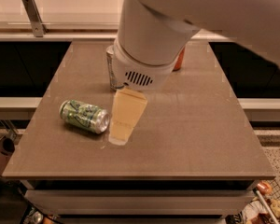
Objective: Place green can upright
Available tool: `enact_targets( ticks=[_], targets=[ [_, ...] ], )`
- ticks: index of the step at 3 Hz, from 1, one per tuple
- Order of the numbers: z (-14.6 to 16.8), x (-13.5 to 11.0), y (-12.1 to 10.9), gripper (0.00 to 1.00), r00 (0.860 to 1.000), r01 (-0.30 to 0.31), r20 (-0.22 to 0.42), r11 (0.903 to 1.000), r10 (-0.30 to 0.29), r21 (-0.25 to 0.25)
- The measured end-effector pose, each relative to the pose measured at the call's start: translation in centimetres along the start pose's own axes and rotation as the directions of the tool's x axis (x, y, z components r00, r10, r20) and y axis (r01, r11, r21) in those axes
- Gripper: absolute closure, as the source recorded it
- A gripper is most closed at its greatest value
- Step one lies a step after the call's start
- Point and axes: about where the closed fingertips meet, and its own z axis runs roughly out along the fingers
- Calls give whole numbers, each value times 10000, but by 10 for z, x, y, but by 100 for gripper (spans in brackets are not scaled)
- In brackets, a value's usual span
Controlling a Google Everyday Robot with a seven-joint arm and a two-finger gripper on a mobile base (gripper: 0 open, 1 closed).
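Observation:
The green can (84, 116), pale green and white with silver ends, lies on its side on the left part of the brown table (191, 125). My gripper (123, 120) hangs from the big white arm just to the right of the can's near end, its cream-coloured tip right beside the can in the picture. I cannot tell how high the tip is or whether it touches the can.
A silver-and-blue slim can (113, 69) stands behind the arm, mostly hidden. A red cola can (178, 62) stands at the back, partly hidden by the arm. A railing and a counter run behind the table. The floor shows at right.

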Motion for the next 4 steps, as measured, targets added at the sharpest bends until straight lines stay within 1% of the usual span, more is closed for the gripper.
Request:
enact_targets(
  ticks=[1,2,3,4],
  targets=[
    [-12,-6,2,0,9999,83,94,9997,-85,224],
    [-6,-27,-4,0,9997,150,190,9999,-151,52],
    [18,-51,-10,0,9999,151,-4,9987,-151,-495],
    [50,-62,-13,0,9997,-19,-247,9939,-8,-1105]
  ],
)
